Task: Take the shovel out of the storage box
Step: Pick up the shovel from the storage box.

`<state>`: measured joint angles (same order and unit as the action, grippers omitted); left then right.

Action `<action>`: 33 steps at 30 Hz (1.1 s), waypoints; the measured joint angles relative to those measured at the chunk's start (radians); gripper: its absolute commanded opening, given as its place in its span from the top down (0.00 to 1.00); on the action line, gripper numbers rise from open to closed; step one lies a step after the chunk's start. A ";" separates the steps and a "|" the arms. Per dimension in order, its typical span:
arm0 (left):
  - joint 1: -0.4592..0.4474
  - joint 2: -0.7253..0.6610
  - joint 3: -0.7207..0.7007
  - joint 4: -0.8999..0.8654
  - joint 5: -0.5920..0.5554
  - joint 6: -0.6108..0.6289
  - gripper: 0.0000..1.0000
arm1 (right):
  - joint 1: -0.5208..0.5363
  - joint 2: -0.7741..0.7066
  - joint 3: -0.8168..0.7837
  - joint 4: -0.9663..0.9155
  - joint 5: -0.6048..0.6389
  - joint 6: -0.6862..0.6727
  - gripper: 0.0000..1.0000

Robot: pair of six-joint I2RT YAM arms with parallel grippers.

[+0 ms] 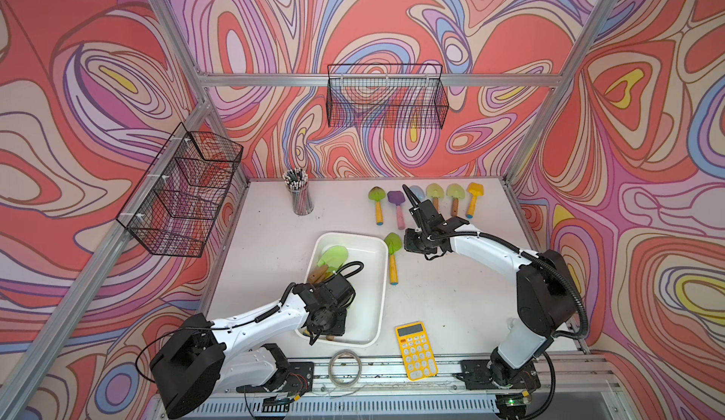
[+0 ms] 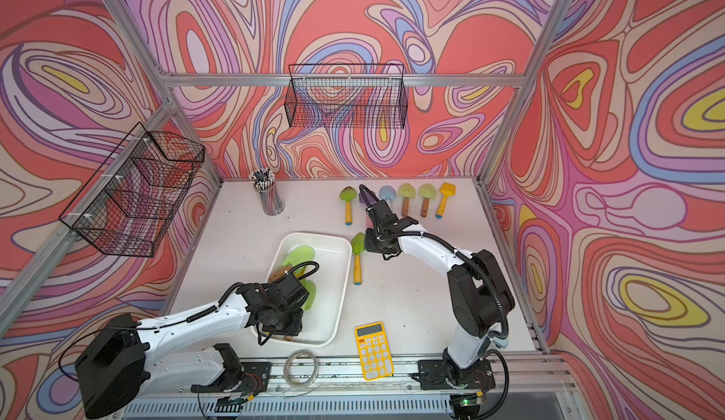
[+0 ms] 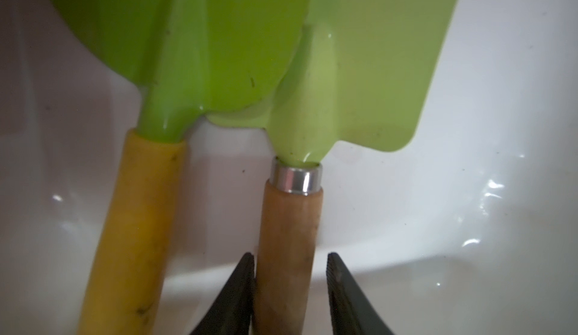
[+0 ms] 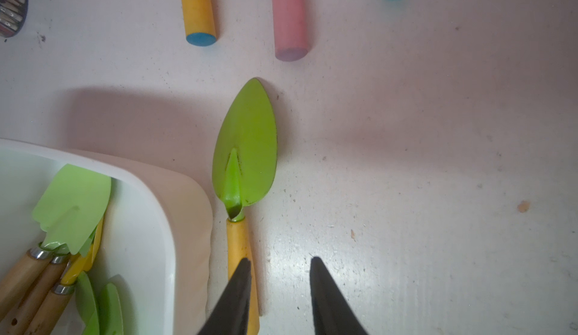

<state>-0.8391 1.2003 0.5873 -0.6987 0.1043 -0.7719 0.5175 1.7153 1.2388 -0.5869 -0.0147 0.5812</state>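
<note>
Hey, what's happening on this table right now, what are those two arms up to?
The left claw is down in the white storage box, jaws straddling the wooden handle of a green shovel, not yet clamped. The right claw hangs open and empty above a yellow-handled shovel lying on the table just outside the box.

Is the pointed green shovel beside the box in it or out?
Out: the pointed green shovel lies on the table beside the storage box.
</note>
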 measured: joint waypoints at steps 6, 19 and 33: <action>-0.006 0.000 0.000 -0.004 0.013 0.001 0.58 | 0.000 0.000 -0.026 0.023 -0.010 0.005 0.68; -0.006 0.098 0.040 -0.004 0.034 0.037 0.91 | 0.000 -0.016 -0.048 0.048 -0.019 0.011 0.69; 0.088 0.048 0.178 0.025 0.051 0.099 1.00 | 0.000 -0.115 -0.080 0.085 -0.017 0.011 0.69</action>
<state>-0.7509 1.2480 0.7654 -0.6739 0.1555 -0.6731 0.5175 1.6001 1.1587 -0.5022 -0.0315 0.5919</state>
